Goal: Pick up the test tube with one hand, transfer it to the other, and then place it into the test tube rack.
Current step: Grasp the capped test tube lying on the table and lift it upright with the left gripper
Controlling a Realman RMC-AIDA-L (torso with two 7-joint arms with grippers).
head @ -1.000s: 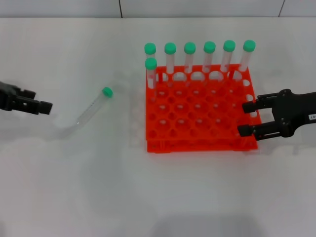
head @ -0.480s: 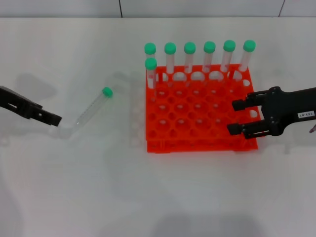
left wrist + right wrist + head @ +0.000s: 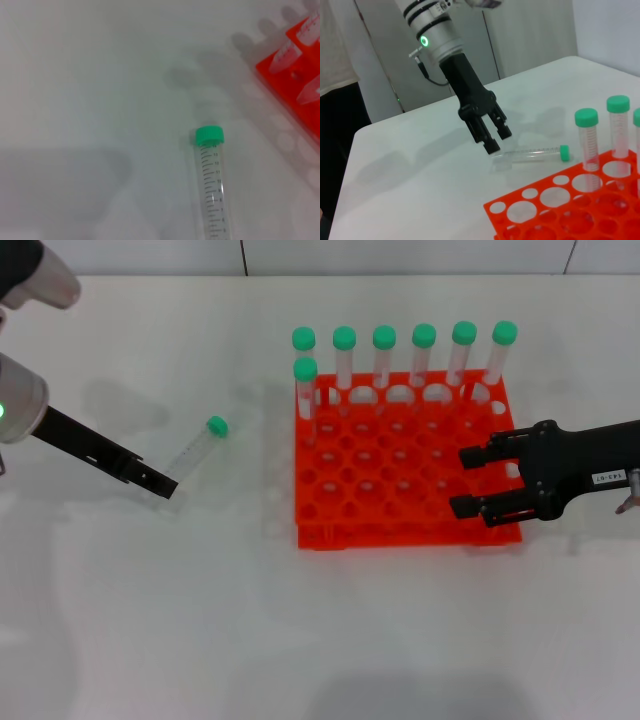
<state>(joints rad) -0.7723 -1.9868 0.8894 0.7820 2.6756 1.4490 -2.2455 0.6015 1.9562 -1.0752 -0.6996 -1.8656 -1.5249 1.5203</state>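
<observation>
Stage: pick-up not yet made; hand-over and racking both remain
Test tube [image 3: 196, 452]: flat on the worktop [image 3: 320, 620], well left of the test tube rack [image 3: 400, 465], green cap toward the far side
Left end effector [image 3: 492, 138]: fingers a little apart, empty, hovering at the tube's bottom end
Right end effector [image 3: 462, 481]: fingers spread wide, empty, over the rack's right edge
Surroundings: seven capped tubes [image 3: 424, 358] upright in the rack's far rows, other holes free
Obstructions: none seen between tube and left end effector
</observation>
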